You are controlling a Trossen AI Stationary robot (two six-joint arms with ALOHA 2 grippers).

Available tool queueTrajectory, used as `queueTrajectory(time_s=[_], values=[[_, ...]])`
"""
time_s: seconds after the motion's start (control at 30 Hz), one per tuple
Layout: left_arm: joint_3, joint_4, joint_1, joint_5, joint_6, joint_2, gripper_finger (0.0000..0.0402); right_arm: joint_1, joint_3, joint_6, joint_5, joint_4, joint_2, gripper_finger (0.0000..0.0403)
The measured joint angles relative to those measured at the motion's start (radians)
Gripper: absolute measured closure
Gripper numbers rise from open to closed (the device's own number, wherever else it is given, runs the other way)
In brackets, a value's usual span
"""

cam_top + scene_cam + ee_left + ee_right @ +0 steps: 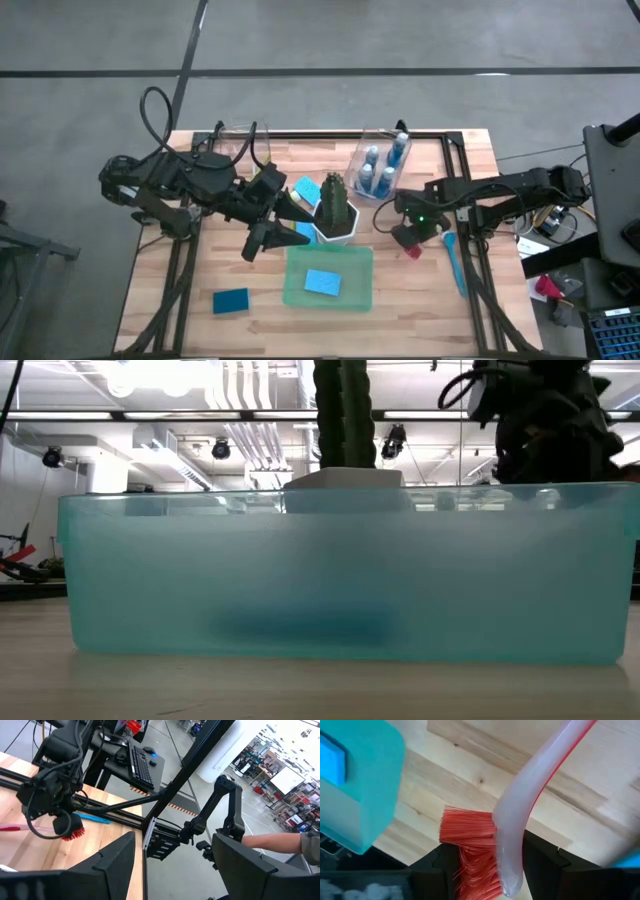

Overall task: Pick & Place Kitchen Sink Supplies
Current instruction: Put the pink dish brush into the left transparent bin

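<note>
My right gripper (408, 240) is on the table's right side, shut on a red brush (507, 820). A blue brush (455, 262) lies on the wood beside it. Small bottles of blue liquid (380, 165) stand in a clear bin at the far edge. One blue sponge (322, 283) lies in the green tray (296, 292), another (230, 300) on the wood near the left, and two more (303, 188) next to the potted plant. My left gripper (275, 228) is open left of the plant and touches nothing. My right gripper pinches the red brush at its head end (512, 862), right beside the red bristles (467, 827), with one finger (440, 867) on each side. The pale handle (555, 750) runs away from the fingers over the wood. The bristles (72, 831) show below the gripper.
The green plant in its white pot (335, 212) stands mid-table between the arms, just behind the green tray. A second clear bin (235, 140) sits at the far left. Black frame rails (470, 200) run along the table's edges. A person's forearm (280, 842) shows beyond the table.
</note>
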Motion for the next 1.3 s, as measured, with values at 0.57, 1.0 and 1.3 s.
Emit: queueTrajectory(time_s=[0.57, 1.0, 1.3], values=[[0.0, 0.0, 0.003, 0.0, 0.012, 0.0, 0.0146, -0.006, 0.075, 0.128, 0.241, -0.262, -0.167, 0.0254], [0.0, 0.023, 0.013, -0.092, 0.125, 0.0, 0.0146, -0.001, 0.431, -0.118, 0.483, -0.131, -0.311, 0.0254], [0.0, 0.133, 0.032, -0.305, 0.148, 0.0, 0.0146, 0.067, 0.64, -0.546, 0.508, 0.41, -0.236, 0.0255]])
